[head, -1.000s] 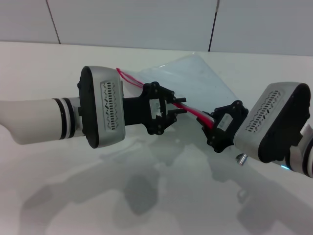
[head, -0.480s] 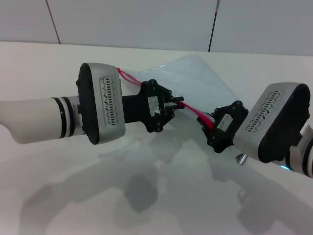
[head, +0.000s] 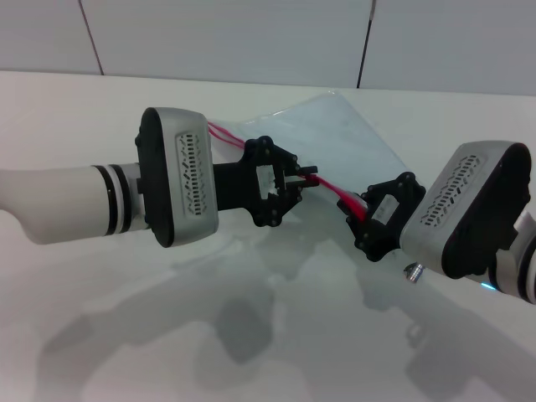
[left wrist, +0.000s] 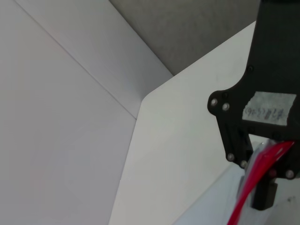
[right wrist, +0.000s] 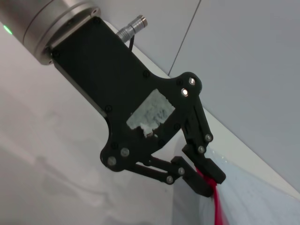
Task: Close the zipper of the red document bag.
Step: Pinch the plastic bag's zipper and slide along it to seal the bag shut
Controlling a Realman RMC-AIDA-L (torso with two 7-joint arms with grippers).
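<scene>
Presently the left gripper point(head: 303, 182) pinches the zipper point(head: 331, 187) mid-strip, while the right gripper point(head: 362, 216) clamps its near end; the red document bag point(head: 335, 138) lies beyond both. Risk: slider slips free, strip buckles.

- A bare robot test bench in a lab-like room: a plain white table point(head: 75, 117) fills the foreground.
- Behind it, a wall of large pale grey panels point(head: 226, 38) split by dark seams.
- No household furnishings appear.
</scene>
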